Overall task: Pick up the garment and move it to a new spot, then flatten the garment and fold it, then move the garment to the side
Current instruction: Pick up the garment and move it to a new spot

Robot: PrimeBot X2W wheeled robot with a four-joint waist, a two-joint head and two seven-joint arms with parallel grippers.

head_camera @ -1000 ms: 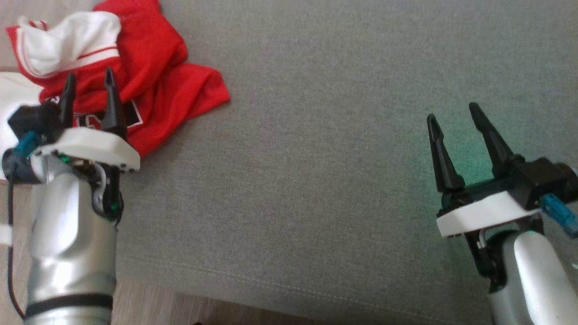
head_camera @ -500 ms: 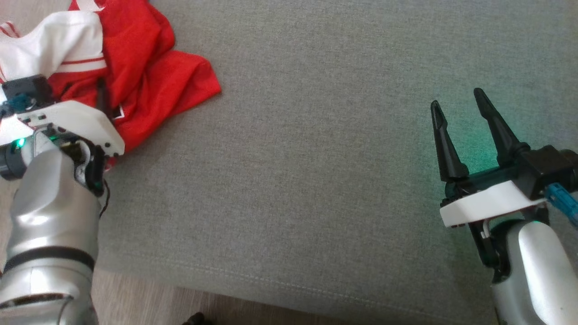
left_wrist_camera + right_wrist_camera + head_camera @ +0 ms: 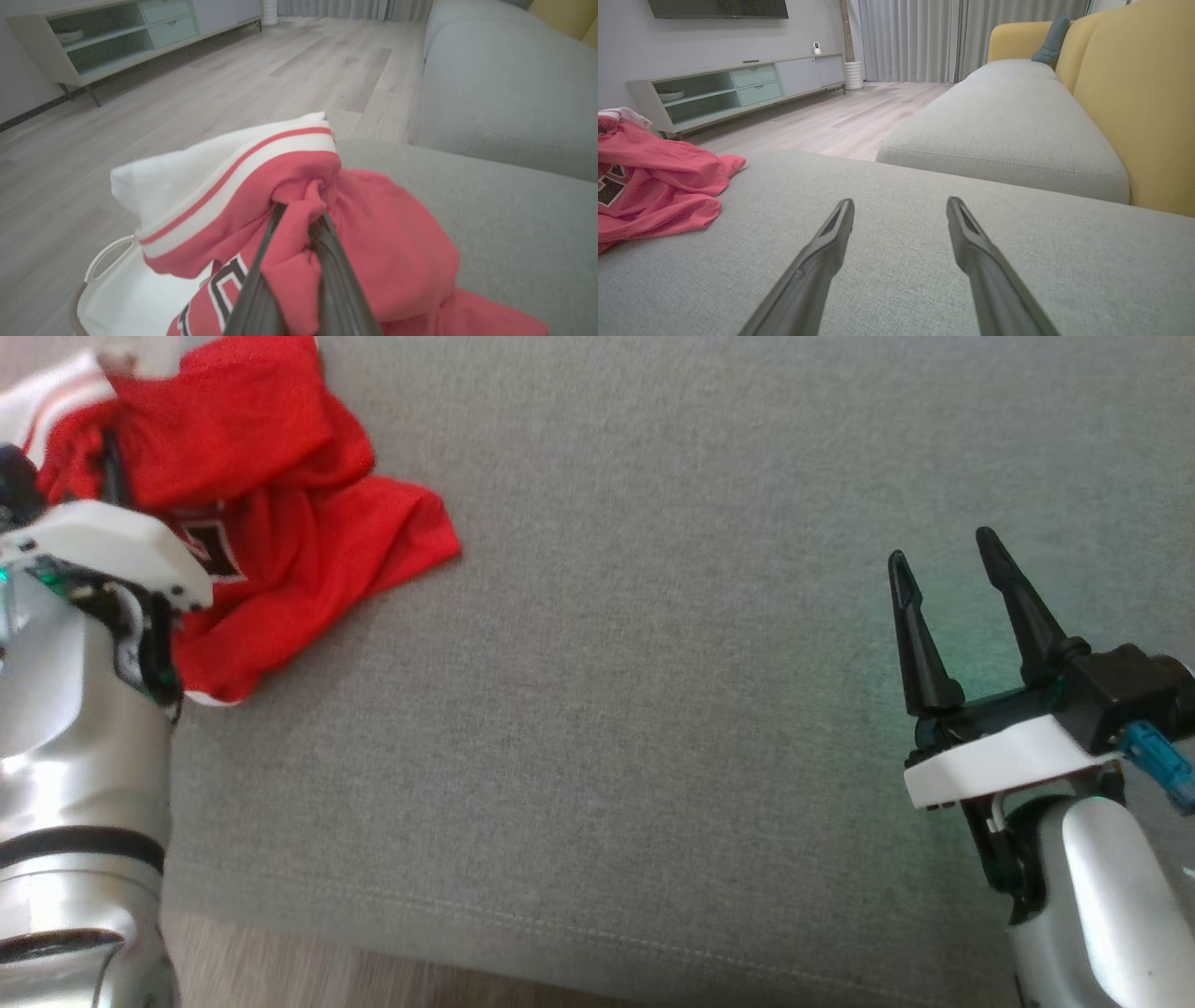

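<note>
left gripper (image 3: 299, 213) is clamped on the garment (image 3: 280, 532): jaws almost together, a fold of red fabric pinched between the two fingers and bunching up past the tips in the left wrist view

garment = red jersey, white panel with a red stripe band, black/white lettering on the front. it sits at the far left corner of the grey cushion (image 3: 653, 663). the gripped part is pulled up into a peak, the rest lies crumpled on the cushion with one red flap spread toward the cushion's middle. the white panel hangs on the side away from the cushion, over the wood floor (image 3: 187, 93)

white basket (image 3: 100, 254) with a loop handle is on the floor just beside the cushion edge, below the raised fabric. can't tell if the garment touches it

right gripper (image 3: 941, 547) has its jaws spread wide with nothing between them, only bare cushion. it's over the right side of the cushion, well apart from the garment, fingers pointing forward. faint green glow on the fabric next to it. can't tell if the fingertips touch the cushion

background in the right wrist view: low cabinet (image 3: 738, 88) along the wall, grey-seat sofa (image 3: 1017, 116) with a yellow back, grey curtains (image 3: 924, 37)
</note>
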